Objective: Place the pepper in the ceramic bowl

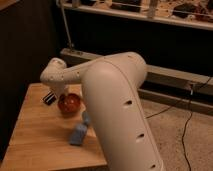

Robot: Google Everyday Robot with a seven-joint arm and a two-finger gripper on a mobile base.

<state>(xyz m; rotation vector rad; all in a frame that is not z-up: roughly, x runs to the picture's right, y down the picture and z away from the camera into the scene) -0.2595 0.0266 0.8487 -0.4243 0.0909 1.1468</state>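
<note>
The orange-red ceramic bowl [69,103] sits on the wooden table [35,135], near its back edge. My white arm reaches across from the right and bends down at its wrist. The gripper [61,95] hangs right at the bowl's left rim, mostly hidden by the wrist. The pepper is not in view; I cannot tell whether it is in the gripper or in the bowl.
A small light-blue cup [86,118] stands just right of the bowl, partly behind my arm. A blue flat object [77,134] lies in front of it. A dark striped item [49,98] lies left of the bowl. My large arm covers the table's right side.
</note>
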